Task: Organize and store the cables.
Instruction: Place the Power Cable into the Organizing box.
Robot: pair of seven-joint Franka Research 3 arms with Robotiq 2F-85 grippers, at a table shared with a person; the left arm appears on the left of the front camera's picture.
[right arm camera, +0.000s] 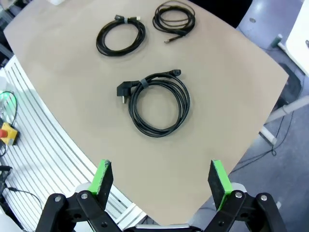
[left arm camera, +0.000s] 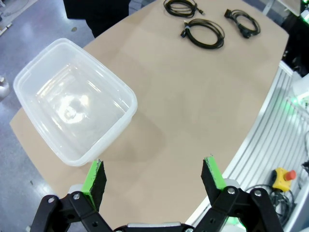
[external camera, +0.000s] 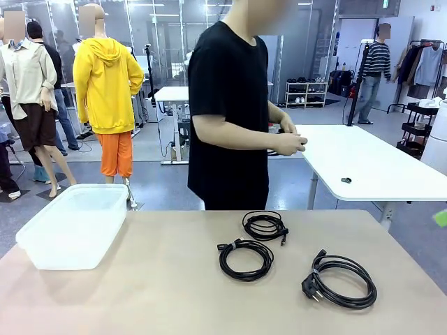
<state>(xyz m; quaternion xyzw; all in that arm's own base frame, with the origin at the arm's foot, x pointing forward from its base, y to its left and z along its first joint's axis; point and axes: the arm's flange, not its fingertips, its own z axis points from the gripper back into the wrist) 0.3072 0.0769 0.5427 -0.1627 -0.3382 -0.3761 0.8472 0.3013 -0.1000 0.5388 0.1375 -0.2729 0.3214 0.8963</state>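
Note:
Three coiled black cables lie on the tan table. A thin coil [external camera: 265, 225] [left arm camera: 180, 7] [right arm camera: 174, 18] is farthest from me, a second coil [external camera: 245, 259] [left arm camera: 204, 33] [right arm camera: 120, 36] lies in the middle, and a thicker one with a chunky plug [external camera: 342, 280] [left arm camera: 243, 22] [right arm camera: 157, 102] is at the right. My left gripper [left arm camera: 154, 175] hangs open high over the table's near left, by the tub. Open and empty, my right gripper [right arm camera: 161, 179] hovers above the table's near right edge, the thick cable below and ahead of it.
A clear plastic tub [external camera: 75, 224] [left arm camera: 72, 99] stands empty at the table's left. A person in a black shirt [external camera: 227, 112] stands at the far side, hands together above a white table [external camera: 370, 164] behind. A red stop button [left arm camera: 285, 177] sits off the near edge.

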